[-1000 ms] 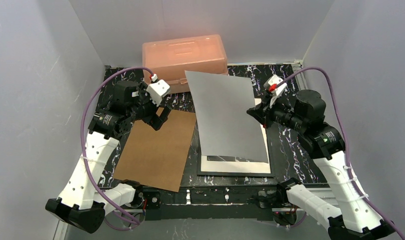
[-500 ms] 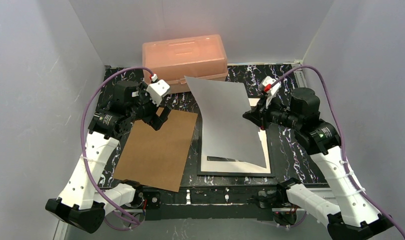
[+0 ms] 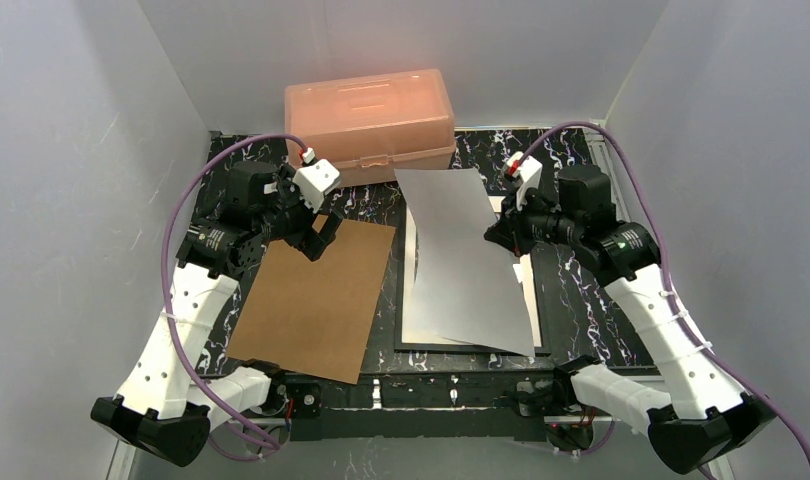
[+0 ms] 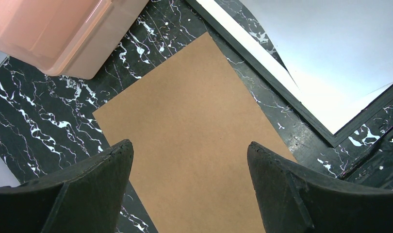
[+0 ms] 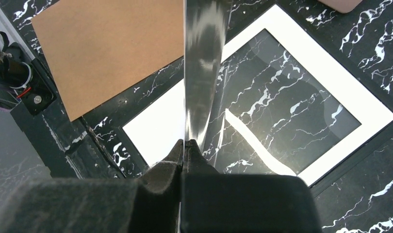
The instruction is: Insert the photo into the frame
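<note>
White-backed rectangular paper photo (image 3: pixel 461 250) pinched tight in right gripper (image 3: pixel 496 232), thin black rectangular frame (image 3: pixel 461 348) beneath; left gripper (image 3: pixel 319 238) agape above flat brown rectangular board (image 3: pixel 311 300).

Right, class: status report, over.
Left tool open above flat brown board. Right tool shut on white-backed paper photo, tilted over thin black frame. White mat inside frame.

Your left arm (image 3: pixel 196 300) reaches over the left half of the table (image 3: pixel 573 300), wrist tipped down, left gripper (image 3: pixel 321 240) hanging with jaws spread wide. Your right arm (image 3: pixel 671 320) bends inward from the right edge, right gripper (image 3: pixel 498 231) pinched tight on the photo (image 3: pixel 461 260).
</note>
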### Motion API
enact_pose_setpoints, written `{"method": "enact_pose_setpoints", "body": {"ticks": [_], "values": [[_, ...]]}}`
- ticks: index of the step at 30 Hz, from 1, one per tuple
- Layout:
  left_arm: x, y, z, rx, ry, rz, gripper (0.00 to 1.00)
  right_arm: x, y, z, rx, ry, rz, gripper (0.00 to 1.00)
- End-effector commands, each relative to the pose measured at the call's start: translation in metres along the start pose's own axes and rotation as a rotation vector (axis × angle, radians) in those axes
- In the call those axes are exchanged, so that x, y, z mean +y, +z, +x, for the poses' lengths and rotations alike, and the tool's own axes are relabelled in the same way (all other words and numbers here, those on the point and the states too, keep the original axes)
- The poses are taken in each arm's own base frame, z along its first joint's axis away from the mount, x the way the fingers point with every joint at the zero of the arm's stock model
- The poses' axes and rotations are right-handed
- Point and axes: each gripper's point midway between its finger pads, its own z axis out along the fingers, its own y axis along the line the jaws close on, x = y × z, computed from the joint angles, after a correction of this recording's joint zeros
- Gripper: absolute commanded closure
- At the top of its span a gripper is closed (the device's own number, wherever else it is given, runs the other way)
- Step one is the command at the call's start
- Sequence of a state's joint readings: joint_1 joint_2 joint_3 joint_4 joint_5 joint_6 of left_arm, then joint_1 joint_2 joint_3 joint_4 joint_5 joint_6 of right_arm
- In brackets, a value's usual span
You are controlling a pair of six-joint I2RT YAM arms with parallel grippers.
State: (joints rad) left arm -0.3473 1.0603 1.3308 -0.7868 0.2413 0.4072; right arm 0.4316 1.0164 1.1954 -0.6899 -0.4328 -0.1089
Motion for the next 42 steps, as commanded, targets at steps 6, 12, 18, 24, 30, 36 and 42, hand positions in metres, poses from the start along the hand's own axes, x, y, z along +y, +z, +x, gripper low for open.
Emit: {"method": "enact_pose_setpoints", "body": {"ticks": [6,12,18,24,30,36,42], "values": [[-0.003,-0.01,-0.01,-0.03,-0.002,0.009,0.15,0.01,-0.02,-0.023,-0.074,-0.079,-0.018,0.99],[-0.003,-0.011,-0.011,-0.032,-0.001,0.008,0.15,0.001,-0.004,-0.019,-0.056,-0.099,-0.021,0.99],[-0.001,-0.012,-0.011,-0.029,0.005,0.0,0.15,-0.007,0.018,-0.018,-0.062,-0.121,-0.047,0.99],[-0.001,-0.011,-0.009,-0.022,0.009,-0.002,0.15,-0.016,0.032,-0.005,-0.023,-0.117,-0.05,0.99],[-0.001,-0.009,-0.007,-0.019,0.005,0.004,0.15,-0.031,0.034,0.011,0.002,-0.103,0.029,0.99],[-0.002,-0.007,-0.007,-0.017,0.004,0.009,0.15,-0.043,0.034,0.02,-0.038,-0.128,0.098,0.99],[-0.003,-0.007,-0.005,-0.015,0.0,0.01,0.15,-0.047,0.041,0.026,-0.062,-0.143,0.103,0.99]]}}
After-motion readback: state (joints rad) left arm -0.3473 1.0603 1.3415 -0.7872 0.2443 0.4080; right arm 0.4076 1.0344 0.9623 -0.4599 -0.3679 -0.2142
